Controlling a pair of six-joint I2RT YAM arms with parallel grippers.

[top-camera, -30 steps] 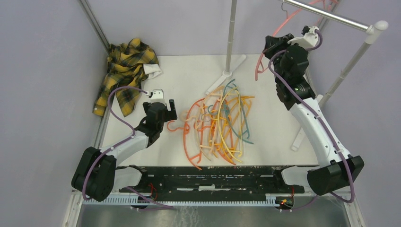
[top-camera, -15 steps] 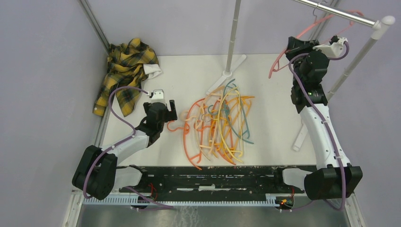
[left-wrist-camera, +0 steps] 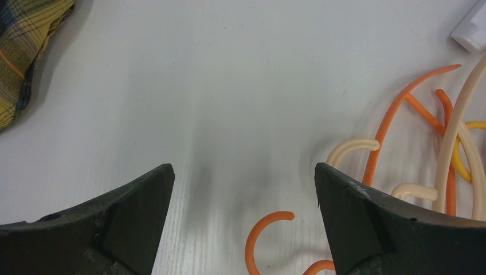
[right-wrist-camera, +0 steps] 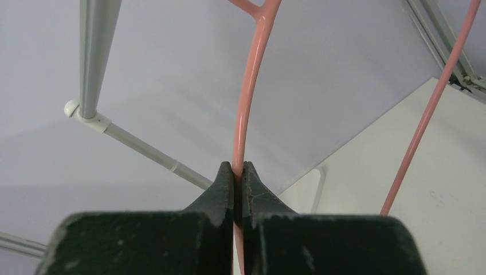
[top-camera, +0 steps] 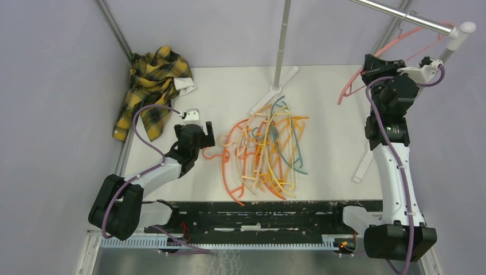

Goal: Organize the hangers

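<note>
Pink hanger [right-wrist-camera: 242,114] is up at 1 o'clock in the top view, pinched tight in the right gripper [right-wrist-camera: 238,172], its top right by the rail [top-camera: 384,10]. Can't tell if it's caught on yet. I'd call this the hanging step: next, seat it, then let go. The pile [top-camera: 266,149] sits in the middle of the table [top-camera: 332,114], left gripper [left-wrist-camera: 243,169] wide open and empty at its 9 o'clock.

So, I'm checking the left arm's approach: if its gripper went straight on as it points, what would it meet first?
Probably bare table, between the open jaws; the orange hanger hook lies just beside that line.
</note>
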